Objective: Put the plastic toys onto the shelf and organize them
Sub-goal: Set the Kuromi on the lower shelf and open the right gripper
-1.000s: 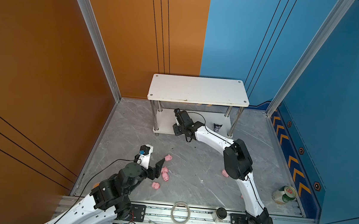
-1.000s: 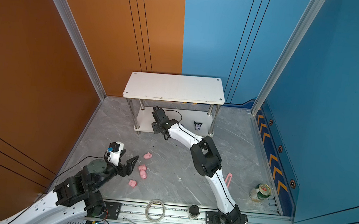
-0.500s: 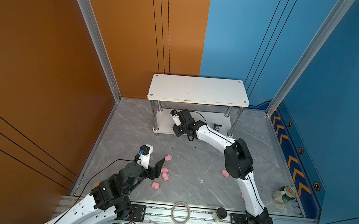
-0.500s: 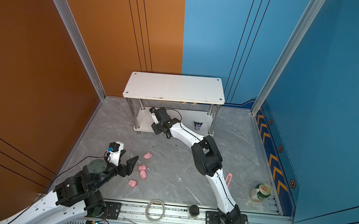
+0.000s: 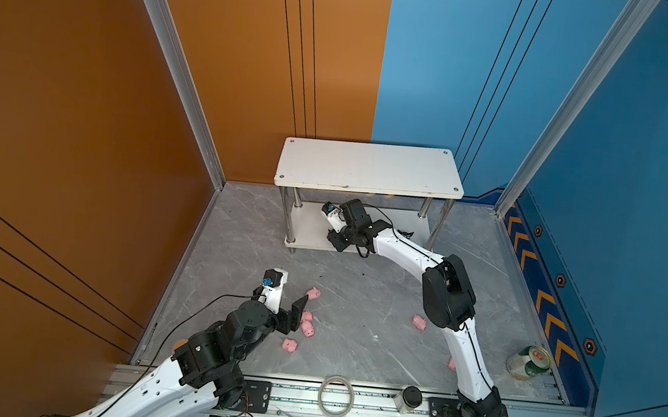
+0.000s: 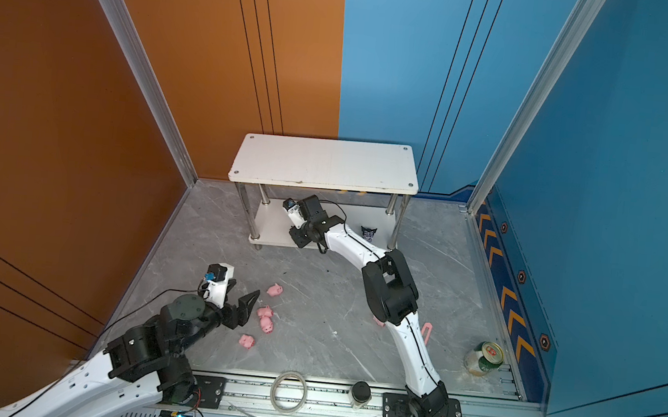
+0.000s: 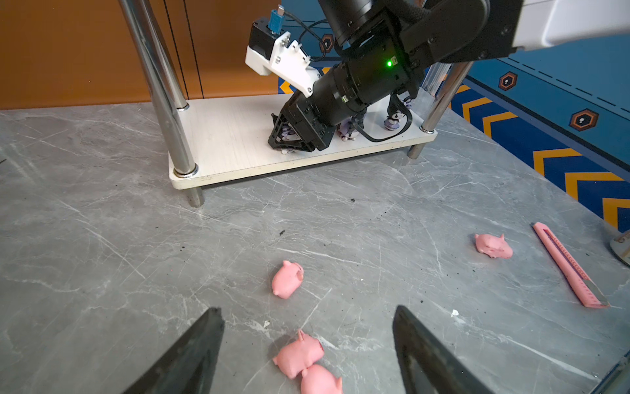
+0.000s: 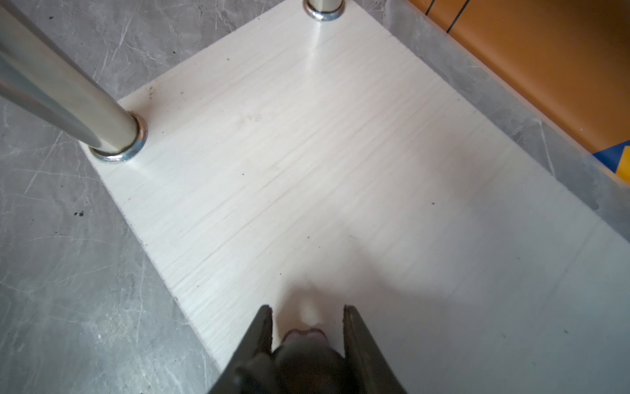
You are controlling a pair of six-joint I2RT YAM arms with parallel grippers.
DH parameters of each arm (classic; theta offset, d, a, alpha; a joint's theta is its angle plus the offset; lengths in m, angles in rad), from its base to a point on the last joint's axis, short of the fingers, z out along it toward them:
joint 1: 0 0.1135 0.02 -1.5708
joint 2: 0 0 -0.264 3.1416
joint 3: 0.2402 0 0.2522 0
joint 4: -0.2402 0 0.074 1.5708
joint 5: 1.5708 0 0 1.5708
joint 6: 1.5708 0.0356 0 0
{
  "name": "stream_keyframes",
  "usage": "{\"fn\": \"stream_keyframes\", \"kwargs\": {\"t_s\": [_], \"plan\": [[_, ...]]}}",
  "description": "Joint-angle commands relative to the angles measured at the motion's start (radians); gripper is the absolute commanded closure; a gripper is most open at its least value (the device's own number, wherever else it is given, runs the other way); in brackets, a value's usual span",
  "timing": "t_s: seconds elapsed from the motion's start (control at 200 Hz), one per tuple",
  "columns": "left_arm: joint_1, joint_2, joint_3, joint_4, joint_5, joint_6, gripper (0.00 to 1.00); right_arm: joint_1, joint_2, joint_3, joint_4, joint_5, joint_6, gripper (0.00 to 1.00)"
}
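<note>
On the lower board [image 7: 231, 136] of the shelf [image 5: 369, 167], at 12 o'clock on the bench [image 5: 379, 281] (12 = far wall in the top views), the right end effector [image 8: 307, 308] works beneath the top board.

Change within the last second: its wrist has rolled, so that the wrist camera [image 5: 330, 211] now sits toward 9 o'clock of the tool; the left arm and every toy on the bench are unmoved. Meaning, as a judgement: a placing step nears its close; release is the likely next act.

Right end effector: narrow, jaws closed on the held figure [image 8: 306, 361], a black-white-purple toy; its pale feet seem to meet the board in the left wrist view, though contact is not certain. Second figure [image 7: 347, 131] and third figure [image 7: 393, 121] stand on the same board toward 3 o'clock, partly hidden by the arm's cable; hence all three figures are at the shelf.

Left end effector [image 7: 306, 317]: wide, holding and touching nothing, poised over the pig pair [image 7: 298, 356], two touching pigs at 8 o'clock; third pig [image 7: 288, 279] lies just beyond, toward 12; fourth pig [image 5: 290, 344] lies near, toward 6; fifth pig [image 5: 419, 322] lies apart at 4 o'clock, beside the right arm. All five pigs are on the bench, well apart from the shelf; that share of the task is judged not begun.
</note>
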Motion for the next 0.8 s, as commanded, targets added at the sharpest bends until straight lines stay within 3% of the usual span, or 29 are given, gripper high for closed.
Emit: {"fn": "stream_keyframes", "kwargs": {"t_s": [0.0, 0.105, 0.205, 0.28, 0.641, 0.796], "plan": [[0.002, 0.007, 0.030, 0.004, -0.003, -0.013, 0.21, -0.005, -0.019, 0.001, -0.066, -0.004, -0.017, 0.85], [0.001, 0.012, 0.033, 0.004, -0.001, -0.015, 0.21, -0.004, -0.027, -0.014, -0.054, -0.008, -0.007, 0.82], [0.002, 0.011, 0.036, 0.004, 0.000, -0.012, 0.21, -0.004, -0.033, -0.026, -0.047, -0.007, -0.005, 0.56], [0.002, 0.010, 0.037, 0.004, -0.002, -0.012, 0.21, -0.006, -0.035, -0.028, -0.046, -0.003, -0.003, 0.47], [0.001, 0.014, 0.045, 0.004, 0.005, -0.009, 0.20, -0.010, -0.051, -0.033, -0.030, 0.022, 0.045, 0.24], [0.002, 0.012, 0.044, 0.004, 0.008, -0.006, 0.20, -0.014, -0.130, -0.127, 0.064, -0.001, 0.107, 0.17]]}}
